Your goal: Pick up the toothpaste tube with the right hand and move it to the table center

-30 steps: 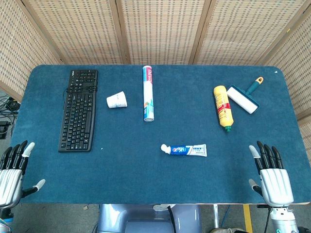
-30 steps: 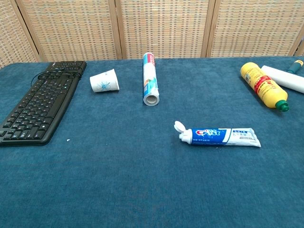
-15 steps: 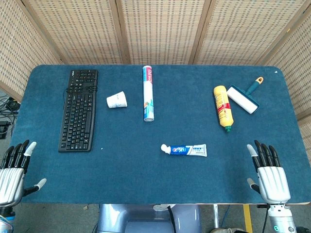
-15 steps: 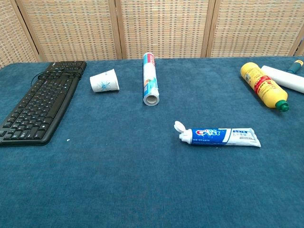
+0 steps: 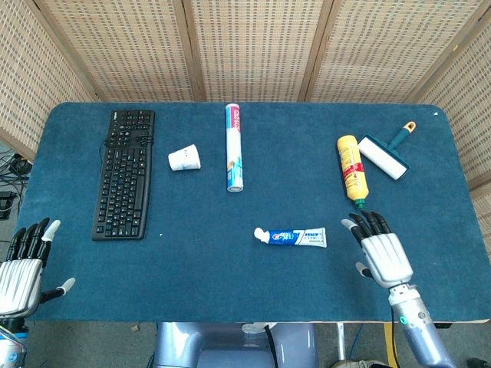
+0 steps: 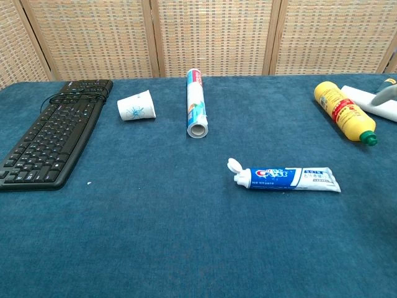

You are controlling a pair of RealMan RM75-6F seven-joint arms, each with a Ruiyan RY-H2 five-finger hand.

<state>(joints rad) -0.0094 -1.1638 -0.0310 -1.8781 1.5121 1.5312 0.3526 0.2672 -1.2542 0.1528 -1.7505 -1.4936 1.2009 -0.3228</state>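
Blue felt-covered table (image 5: 230, 284), backed by woven cane screen panels (image 5: 253, 46). Toothpaste tube (image 5: 291, 237) flat near front centre, cap open. Right hand (image 5: 377, 251) empty, fingers spread, beside tube. Left hand (image 5: 23, 264) empty, spread, at front-left edge.

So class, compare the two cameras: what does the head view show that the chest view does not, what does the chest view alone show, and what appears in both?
Only the head view shows the left hand at the table's near left corner, open, the lint roller's whole teal handle, and the whole right hand, open beside the toothpaste tube without touching it. Only the chest view shows the open end of the tall tube. Both share the toothpaste tube, keyboard, paper cup, yellow bottle and blue table.
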